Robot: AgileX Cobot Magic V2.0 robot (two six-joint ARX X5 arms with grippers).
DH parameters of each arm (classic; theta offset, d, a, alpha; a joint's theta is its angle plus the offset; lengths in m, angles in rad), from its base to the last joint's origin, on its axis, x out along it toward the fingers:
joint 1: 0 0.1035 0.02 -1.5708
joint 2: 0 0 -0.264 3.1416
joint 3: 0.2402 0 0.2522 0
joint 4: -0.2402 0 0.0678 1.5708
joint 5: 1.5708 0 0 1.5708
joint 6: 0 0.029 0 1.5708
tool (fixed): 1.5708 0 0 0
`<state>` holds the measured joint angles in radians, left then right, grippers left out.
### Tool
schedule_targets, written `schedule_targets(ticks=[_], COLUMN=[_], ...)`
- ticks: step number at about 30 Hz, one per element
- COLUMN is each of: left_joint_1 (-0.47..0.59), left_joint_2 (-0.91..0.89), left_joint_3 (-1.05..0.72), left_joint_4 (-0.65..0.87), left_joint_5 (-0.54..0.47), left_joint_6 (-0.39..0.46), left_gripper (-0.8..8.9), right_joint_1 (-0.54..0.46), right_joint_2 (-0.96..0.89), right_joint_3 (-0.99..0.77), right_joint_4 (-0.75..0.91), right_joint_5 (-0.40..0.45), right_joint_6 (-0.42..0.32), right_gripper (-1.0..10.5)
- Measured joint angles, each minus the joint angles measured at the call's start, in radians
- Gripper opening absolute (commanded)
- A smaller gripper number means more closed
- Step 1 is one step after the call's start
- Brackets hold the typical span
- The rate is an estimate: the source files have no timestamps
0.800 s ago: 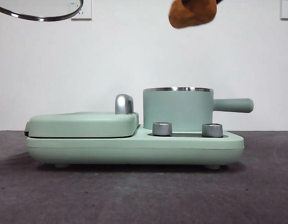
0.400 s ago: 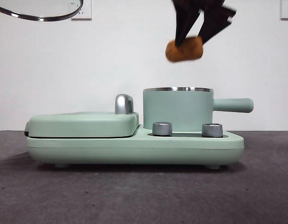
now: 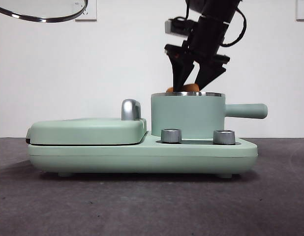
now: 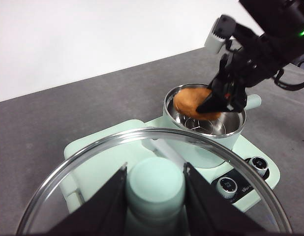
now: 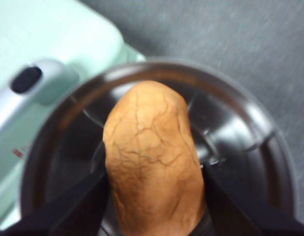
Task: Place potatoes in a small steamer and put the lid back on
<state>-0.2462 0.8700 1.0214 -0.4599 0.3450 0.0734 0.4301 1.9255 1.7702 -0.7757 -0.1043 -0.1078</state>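
My right gripper (image 3: 191,84) is shut on the orange-brown cracked potato (image 5: 151,157) and holds it in the mouth of the mint-green steamer pot (image 3: 187,116); only the potato's top (image 3: 184,88) shows above the steel rim. The left wrist view shows the potato (image 4: 191,101) inside the pot (image 4: 203,130) between the right gripper's fingers (image 4: 226,96). My left gripper (image 4: 154,196) is shut on the mint-green knob (image 4: 154,184) of the clear glass lid (image 4: 83,167), held high to the left; the lid's rim (image 3: 44,18) shows at the front view's top left.
The pot stands on a mint-green appliance base (image 3: 142,155) with two steel dials (image 3: 171,135), beside a flat hinged griddle cover (image 3: 88,130) with a chrome handle (image 3: 131,109). The pot's side handle (image 3: 246,110) points right. Dark grey tabletop (image 3: 142,206) lies around.
My right gripper has come down with the potato from above the pot into the pot's mouth. The lid has stayed in place.
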Motion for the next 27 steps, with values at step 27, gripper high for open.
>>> schedule_targets(ticks=[27], left_joint_1=[0.000], left_joint_2=[0.000], left_joint_3=[0.000], left_joint_4=[0.000], left_joint_5=[0.000], left_joint_6=[0.000], left_gripper=[0.10], right_joint_1=[0.000], right_joint_2=[0.008], right_joint_3=[0.000], right_joint_4=[-0.046], right_joint_5=[0.027], right_joint_6=[0.000], right_gripper=[3.6])
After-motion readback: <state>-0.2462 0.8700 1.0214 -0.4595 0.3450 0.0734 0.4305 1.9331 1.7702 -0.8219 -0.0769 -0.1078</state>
